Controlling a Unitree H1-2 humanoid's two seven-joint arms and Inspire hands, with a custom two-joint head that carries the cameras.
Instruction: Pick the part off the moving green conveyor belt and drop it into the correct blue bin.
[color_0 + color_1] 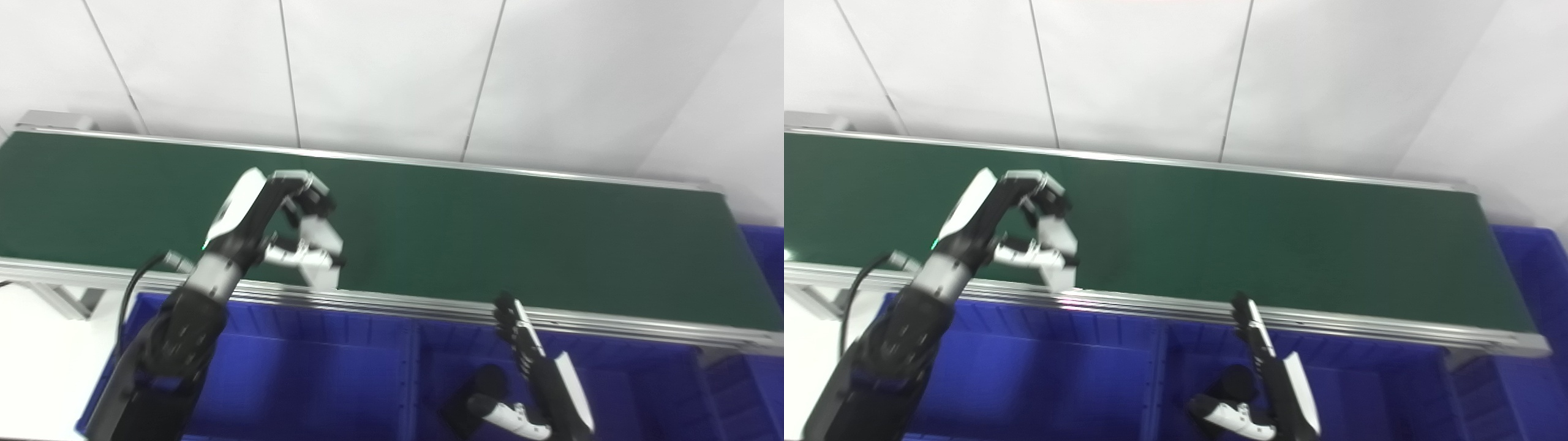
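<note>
White wall panels (380, 67) behind conveyor belt (490, 239), blue bins (318, 380).

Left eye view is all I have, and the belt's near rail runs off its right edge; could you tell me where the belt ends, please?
Observer: In the right eye view the belt ends inside the frame, and its near right corner shows.
Operator: Thank you. What lies around that corner?
Observer: A blue bin sits beyond the belt's end, and more blue shows below the corner. I cannot tell whether that is the same bin.
</note>
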